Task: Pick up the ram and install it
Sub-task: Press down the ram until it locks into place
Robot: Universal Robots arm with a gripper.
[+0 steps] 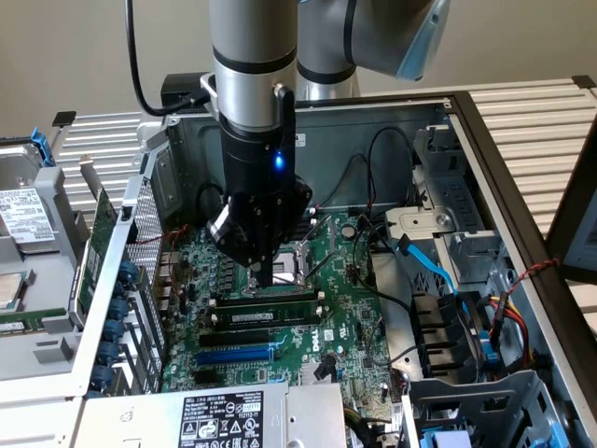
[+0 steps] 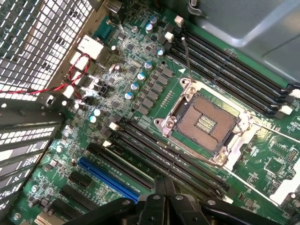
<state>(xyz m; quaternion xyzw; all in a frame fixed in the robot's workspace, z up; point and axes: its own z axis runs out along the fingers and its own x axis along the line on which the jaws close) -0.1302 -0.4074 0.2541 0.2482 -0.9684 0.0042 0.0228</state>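
Ram: we count two long thin green circuit-board sticks with black chips and a white label strip [image 1: 266,315]. One stands on edge among the long black memory slots [image 2: 168,157], on the side of the square metal processor socket [image 2: 206,123] that faces the blue expansion slot [image 2: 110,177]. It looks seated or nearly seated, though we cannot tell whether the end latches are home.

Key relation: in the exterior view this stick's long axis runs from that view's left to its right, parallel to the slots. It lies directly beneath and slightly nearer the camera than the black two-fingered gripper [image 1: 270,277]. The gripper hangs vertically from the silver arm, with its tips just above the slot bank and near the stick's middle. We cannot tell whether they are touching it or just apart.

Tool: in the wrist view the two dark fingers [image 2: 161,183] are drawn together with no gap between them, and we see nothing clamped there. We judge the gripper to be empty.

Counts:
- Arm and gripper: one of each.
- Socket: one, uncovered.
- Blue slot: one.
- Black memory slots: two banks, one on each side of the socket, apparently four slots each.
- Thin red wire [image 2: 56,86]: one, lying by the perforated case wall.
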